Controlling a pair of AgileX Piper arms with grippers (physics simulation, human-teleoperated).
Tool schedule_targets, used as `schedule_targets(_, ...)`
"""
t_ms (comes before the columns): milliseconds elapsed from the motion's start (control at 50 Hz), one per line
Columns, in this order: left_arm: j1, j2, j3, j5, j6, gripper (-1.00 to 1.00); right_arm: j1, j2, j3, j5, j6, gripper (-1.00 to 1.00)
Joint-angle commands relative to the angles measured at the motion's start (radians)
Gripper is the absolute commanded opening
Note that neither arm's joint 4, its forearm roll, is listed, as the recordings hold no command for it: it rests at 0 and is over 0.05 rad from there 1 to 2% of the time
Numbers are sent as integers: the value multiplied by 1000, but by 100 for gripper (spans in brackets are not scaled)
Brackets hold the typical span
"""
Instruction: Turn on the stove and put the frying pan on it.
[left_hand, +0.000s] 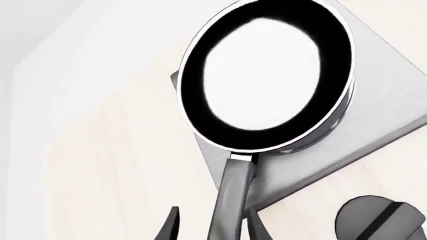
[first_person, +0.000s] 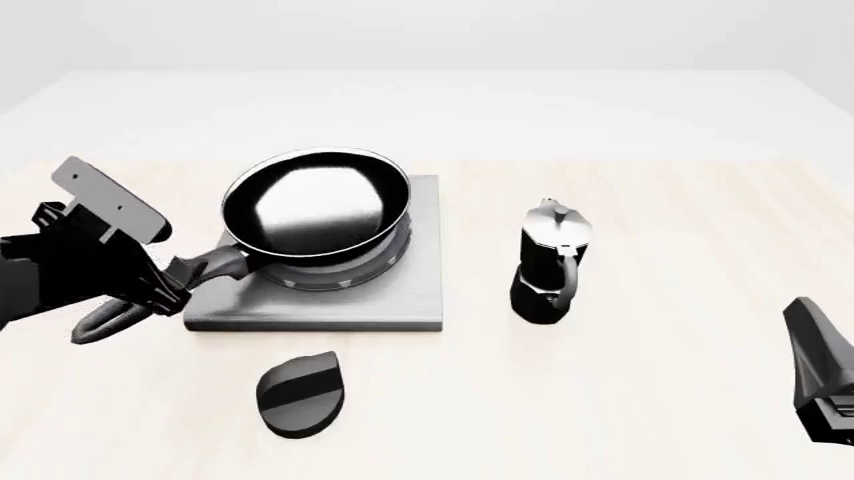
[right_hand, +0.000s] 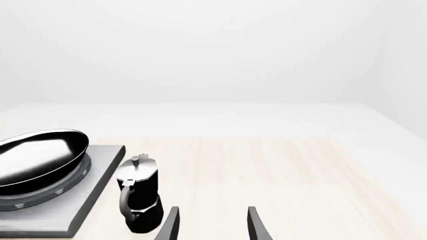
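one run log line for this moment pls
frying pan on stove burner | left gripper open around pan handle | right gripper open, idle | knob untouched, in front of the plate

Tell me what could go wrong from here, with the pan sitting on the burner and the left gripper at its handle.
The left gripper has its fingers on either side of the frying pan handle, so pulling back crookedly could drag the pan off the stove burner. The knob is the stove's own fixed control in front of the plate, where the retreating arm might bump it. The moka pot stands upright near the stove and could tip if the right gripper reaches across.
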Motion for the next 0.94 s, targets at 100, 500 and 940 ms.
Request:
schedule_targets(100,-6,-128,-33,60,-100,100,0,0,0,0,0,100)
schedule_targets(500,-58,-391,74,44,-277,100,0,0,0,0,0,100)
schedule_targets(940,-93,-946,200,306,-478,100,0,0,0,0,0,100)
